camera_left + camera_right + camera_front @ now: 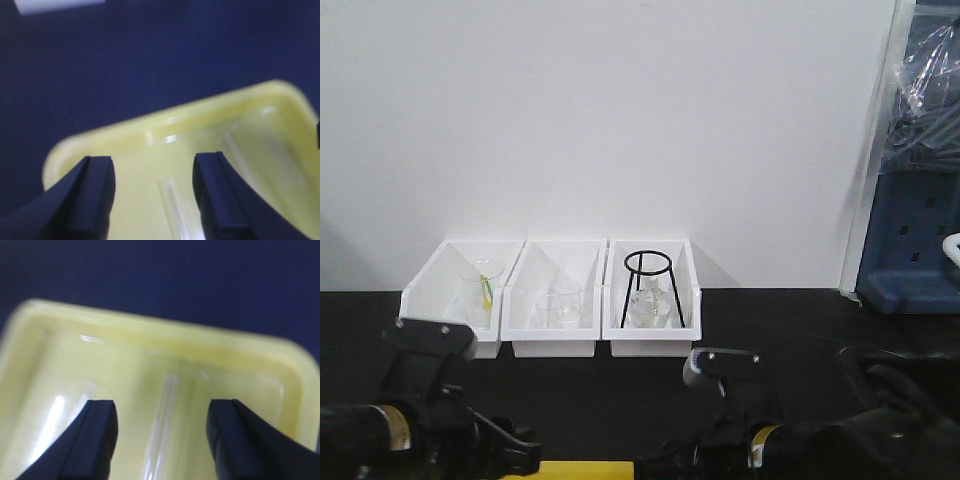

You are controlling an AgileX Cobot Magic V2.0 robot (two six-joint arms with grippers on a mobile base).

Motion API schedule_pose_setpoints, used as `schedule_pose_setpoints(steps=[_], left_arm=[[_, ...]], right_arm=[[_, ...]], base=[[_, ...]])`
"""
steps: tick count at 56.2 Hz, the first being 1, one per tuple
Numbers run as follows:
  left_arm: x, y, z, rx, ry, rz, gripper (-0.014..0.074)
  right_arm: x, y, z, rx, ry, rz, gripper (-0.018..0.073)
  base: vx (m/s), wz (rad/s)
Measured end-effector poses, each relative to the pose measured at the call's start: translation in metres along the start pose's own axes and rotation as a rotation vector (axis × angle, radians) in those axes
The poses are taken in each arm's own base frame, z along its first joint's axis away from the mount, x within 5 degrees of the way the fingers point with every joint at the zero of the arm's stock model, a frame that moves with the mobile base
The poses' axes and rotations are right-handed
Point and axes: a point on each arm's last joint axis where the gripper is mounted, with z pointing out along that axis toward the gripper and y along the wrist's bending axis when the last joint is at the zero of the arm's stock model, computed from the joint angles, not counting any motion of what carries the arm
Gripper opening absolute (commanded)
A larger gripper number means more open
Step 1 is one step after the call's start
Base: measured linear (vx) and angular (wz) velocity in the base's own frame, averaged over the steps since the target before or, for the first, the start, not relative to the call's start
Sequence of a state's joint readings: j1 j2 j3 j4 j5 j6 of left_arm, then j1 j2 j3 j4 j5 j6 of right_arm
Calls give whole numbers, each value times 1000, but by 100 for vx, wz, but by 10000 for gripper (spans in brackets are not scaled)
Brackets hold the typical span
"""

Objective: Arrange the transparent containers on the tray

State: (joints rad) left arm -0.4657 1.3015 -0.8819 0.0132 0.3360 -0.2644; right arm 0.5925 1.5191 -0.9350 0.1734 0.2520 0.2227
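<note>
The yellow tray (125, 135) fills both wrist views, and only a sliver of it (585, 468) shows at the bottom edge of the front view. A clear test tube (176, 207) lies on the tray floor between the spread fingers of my left gripper (152, 165), which is open and touches nothing. My right gripper (164, 407) is also open above the tray (150, 335), with a clear test tube (161, 432) lying lengthwise between its fingers, untouched. A second faint glassy streak (56, 420) lies to its left.
Three white open-front bins (552, 335) stand against the back wall, holding small beakers (480, 290), a flask (647, 308) and a black ring stand (648, 265). Both arms (430, 420) crowd the front edge of the black table. A blue object (910, 230) stands at the right.
</note>
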Motion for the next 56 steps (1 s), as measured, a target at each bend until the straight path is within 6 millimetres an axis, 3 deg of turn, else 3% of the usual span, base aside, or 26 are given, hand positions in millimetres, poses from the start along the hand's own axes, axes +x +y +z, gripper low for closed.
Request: schedule_pose_setpoints(steps=[12,17,22,30,34,56], left_arm=[[-23,-2,-98,23,-329,140,335],[-20,-1,-130,28,-421,159,261],[-8,3,-148,33,-470,166,166],[10,7,-157,38,-492,164,42],[16,9,-159,35,-481,163,-6],[19,10,-163,31,-477,161,-8]], right_arm=[[-29,17,-107,-93,-316,-209,246],[-30,19,-140,-108,-395,-253,163],[-28,19,-161,-118,-440,-275,81],[-27,19,-170,-122,-452,-278,-15],[-25,19,-169,-120,-439,-279,-13],[-25,18,-168,-119,-430,-280,-13]], base=[[0,0],[0,0],[0,0],[0,0],[0,0],[0,0]])
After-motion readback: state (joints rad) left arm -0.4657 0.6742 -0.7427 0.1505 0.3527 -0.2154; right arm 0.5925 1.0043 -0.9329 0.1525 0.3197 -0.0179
